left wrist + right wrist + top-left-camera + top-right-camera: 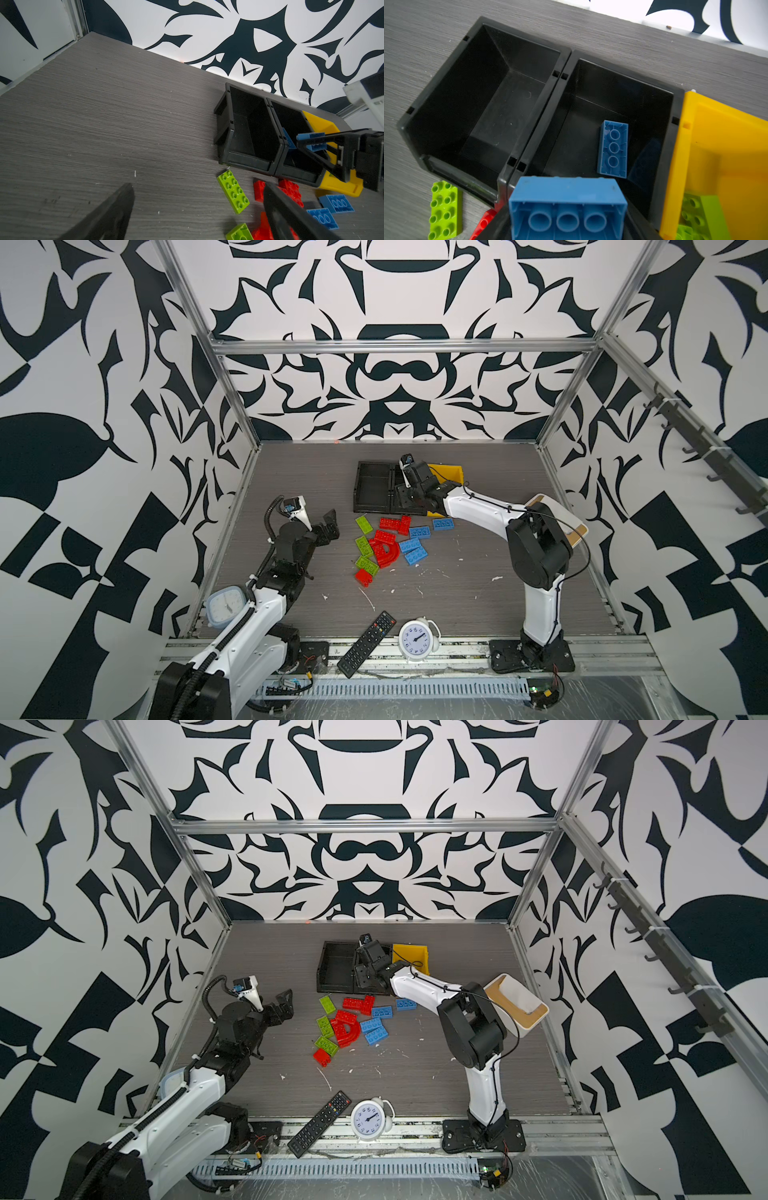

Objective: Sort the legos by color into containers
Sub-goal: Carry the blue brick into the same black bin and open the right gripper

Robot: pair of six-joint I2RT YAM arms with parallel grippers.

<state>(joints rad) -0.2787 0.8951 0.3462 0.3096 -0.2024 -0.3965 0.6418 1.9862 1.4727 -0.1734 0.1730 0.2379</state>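
Left gripper, jaws apart and empty, hovers left of the loose legos lying before the black bins. Right gripper clamps a blue brick above the bins' right compartment, hiding it in both top views. The right wrist view shows a second blue brick inside, and green bricks in the adjoining yellow bin.

**Bright, even, diffuse light; crisp overhead views, softer close-ups at the wrists.**

In both top views light falls from above, leaving only faint shadows beneath the arms on the grey surface, and the wide lens stretches the patterned walls toward the corners. In the left wrist view the left pincer has fingers that loom dark and blurred. In the right wrist view the nearest blue brick is out of focus, the black bins show a dull sheen with a blue reflection on one wall, and the yellow bin glows saturated.
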